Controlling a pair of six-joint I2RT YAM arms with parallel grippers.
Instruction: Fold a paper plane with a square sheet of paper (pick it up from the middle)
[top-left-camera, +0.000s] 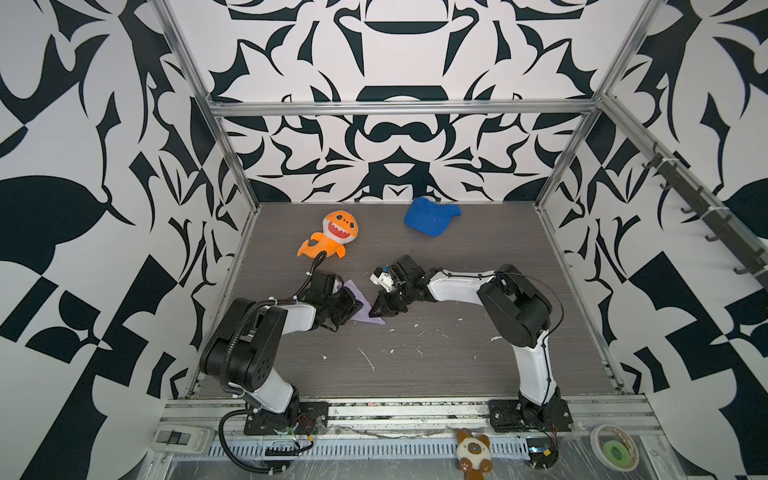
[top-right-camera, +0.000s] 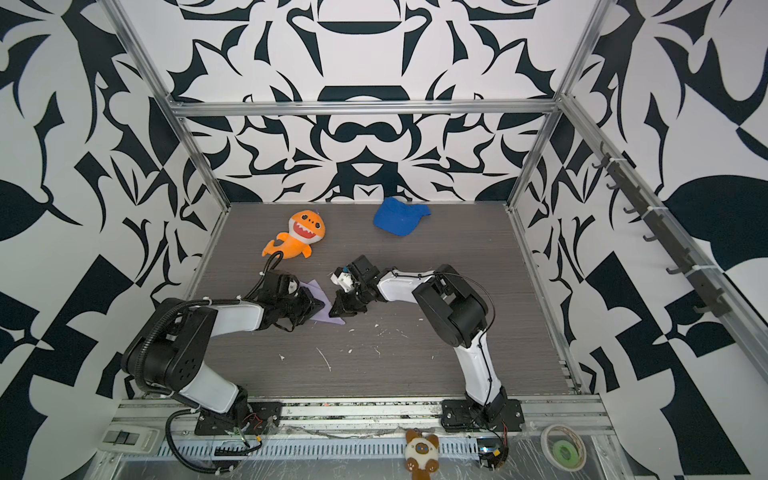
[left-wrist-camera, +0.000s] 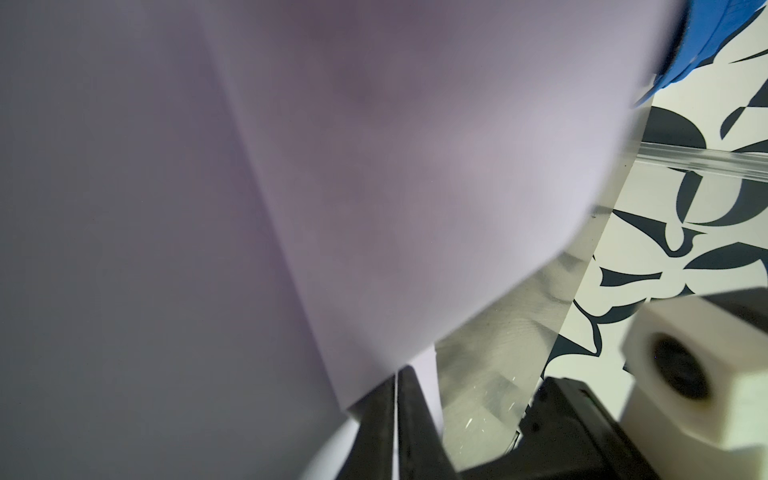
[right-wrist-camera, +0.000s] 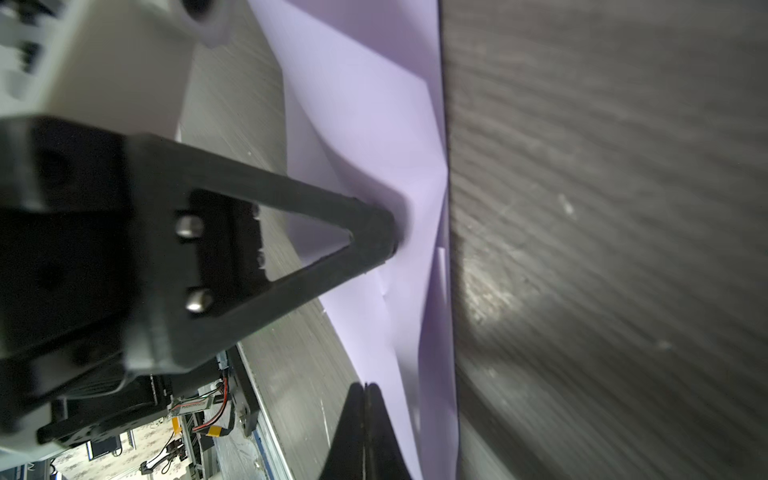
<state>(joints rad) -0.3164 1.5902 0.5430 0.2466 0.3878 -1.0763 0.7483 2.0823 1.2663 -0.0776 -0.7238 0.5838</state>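
The square sheet of paper (top-left-camera: 368, 317) (top-right-camera: 329, 319) lies near the middle of the table as a creased, folded, pointed lavender shape. My left gripper (top-left-camera: 360, 306) (top-right-camera: 321, 307) is shut on it. In the left wrist view a thin paper edge runs between the closed fingers of the left gripper (left-wrist-camera: 397, 372), and the paper (left-wrist-camera: 374, 166) fills most of that frame. My right gripper (top-left-camera: 374, 313) (top-right-camera: 332, 311) (right-wrist-camera: 365, 384) is shut, its tips against the paper (right-wrist-camera: 365, 104) with nothing visible between them. The two grippers nearly meet over the paper.
An orange plush shark (top-left-camera: 332, 235) (top-right-camera: 297, 235) lies behind the left arm. A blue cap (top-left-camera: 430, 216) (top-right-camera: 399, 216) sits by the back wall. White scraps (top-left-camera: 365, 357) dot the table's front half. A small plush (top-left-camera: 471, 453) and a tape roll (top-left-camera: 615, 453) rest on the front rail.
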